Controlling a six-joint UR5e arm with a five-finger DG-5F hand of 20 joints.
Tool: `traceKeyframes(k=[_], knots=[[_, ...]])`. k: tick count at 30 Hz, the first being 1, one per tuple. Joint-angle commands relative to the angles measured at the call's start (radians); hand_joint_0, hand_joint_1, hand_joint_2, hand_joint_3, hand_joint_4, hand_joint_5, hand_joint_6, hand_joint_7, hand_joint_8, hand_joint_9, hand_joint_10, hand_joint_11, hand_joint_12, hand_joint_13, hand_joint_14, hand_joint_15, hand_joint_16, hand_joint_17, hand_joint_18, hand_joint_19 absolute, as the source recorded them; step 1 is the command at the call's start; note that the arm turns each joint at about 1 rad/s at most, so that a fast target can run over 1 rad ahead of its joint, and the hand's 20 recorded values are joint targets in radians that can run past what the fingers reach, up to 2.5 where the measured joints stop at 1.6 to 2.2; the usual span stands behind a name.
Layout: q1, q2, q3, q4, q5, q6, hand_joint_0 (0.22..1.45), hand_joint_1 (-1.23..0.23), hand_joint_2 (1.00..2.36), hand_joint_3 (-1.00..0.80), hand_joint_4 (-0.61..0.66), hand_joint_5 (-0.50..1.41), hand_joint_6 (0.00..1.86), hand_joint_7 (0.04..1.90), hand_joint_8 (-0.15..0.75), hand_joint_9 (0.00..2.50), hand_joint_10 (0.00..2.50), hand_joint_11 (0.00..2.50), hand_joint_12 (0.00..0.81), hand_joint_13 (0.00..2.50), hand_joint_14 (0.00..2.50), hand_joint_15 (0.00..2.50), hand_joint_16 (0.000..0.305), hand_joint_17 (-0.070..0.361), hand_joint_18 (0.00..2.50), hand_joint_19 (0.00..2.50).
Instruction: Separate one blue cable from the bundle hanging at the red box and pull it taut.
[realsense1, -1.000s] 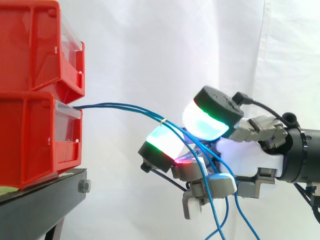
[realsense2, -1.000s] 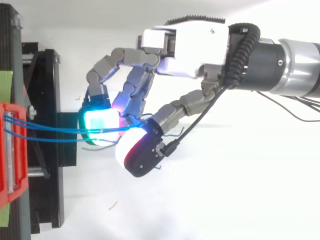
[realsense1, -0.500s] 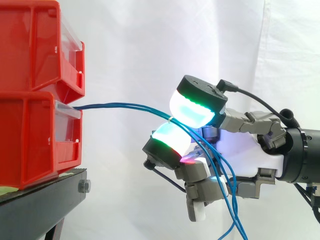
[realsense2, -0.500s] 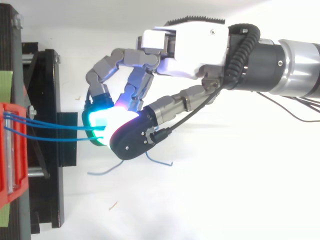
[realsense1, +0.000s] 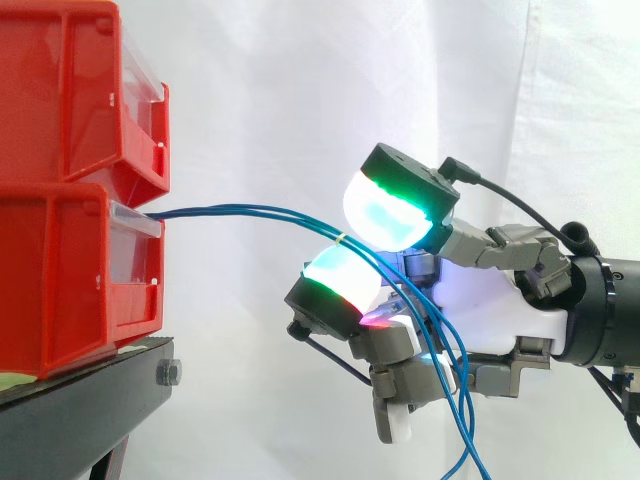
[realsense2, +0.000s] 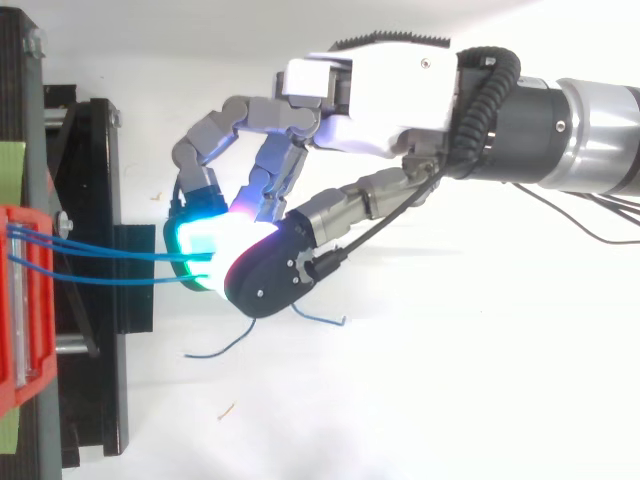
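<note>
Side view: hand (realsense1: 500, 305) in from the right edge, well apart from the bins, before a white curtain (realsense1: 300, 90).
Top view: hand (realsense2: 380, 75) reaching left, white palm up, glowing pads near the stand (realsense2: 95, 200).
Bins: red, two, stacked at the left on the black stand; upper bin (realsense1: 60, 90) set directly on lower bin (realsense1: 60, 270).
Cables (realsense1: 250, 212): blue, several, coming out at the lower bin's clear front lip, running right in a shallow arc that dips toward the hand.
Tie (realsense1: 340, 238): thin, yellow, wrapped round the cables just before the pads.
Fingers (realsense1: 385, 210): curled and clamped on the cables; one pad glowing cyan and green on top, another pad just below, cables passing between the two.
Separation: all visible cables held together in the pinch, none apart from the rest.
Past the grip: cables dropping steeply across the palm and out at the bottom edge of the side view.
Slack: bin-to-hand span gently bowed from the side, close to straight from above, with strands slightly spread at the bin.
Loose ends (realsense2: 215, 345): two short blue tips curling out from under the hand in the top view, one left, one right, over the white ground.
</note>
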Motion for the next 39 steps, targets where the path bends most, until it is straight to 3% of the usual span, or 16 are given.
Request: traceKeyframes(k=[1,5,10,19,31,39], knots=[[0.001,0.0,0.001,0.0,0.0,0.0,0.62,-0.6,1.01,-0.35,0.19,-0.17,0.88,1.17,0.392,1.07,0.02,1.09,0.401,1.14,0.02,1.12,0.043,0.097,1.03,0.63],[0.001,-0.002,0.001,0.0,0.0,0.0,0.62,-0.7,1.02,-0.23,0.03,-0.17,0.88,1.19,0.387,1.08,0.02,1.08,0.395,1.15,0.02,1.1,0.043,0.098,1.04,0.62],[0.001,0.0,-0.001,0.0,0.0,0.0,0.65,-0.79,1.02,-0.23,-0.05,-0.17,0.88,1.22,0.376,1.08,0.02,1.08,0.397,1.17,0.02,1.1,0.042,0.095,1.04,0.61],[0.001,0.0,-0.001,-0.008,0.0,0.0,0.73,-0.87,1.0,-0.5,0.05,-0.19,0.9,1.1,0.372,1.07,0.02,1.09,0.409,1.17,0.02,1.11,0.042,0.094,1.06,0.58],[0.001,0.0,-0.001,-0.008,0.006,0.0,0.58,-0.82,1.0,-0.5,0.14,-0.19,0.9,1.08,0.382,1.07,0.02,1.11,0.415,1.16,0.02,1.12,0.042,0.094,1.06,0.59],[0.002,0.0,-0.001,-0.009,0.006,0.0,0.72,-0.87,1.0,-0.48,0.06,-0.18,0.89,1.17,0.384,1.08,0.02,1.1,0.407,1.16,0.02,1.1,0.04,0.091,1.05,0.6]])
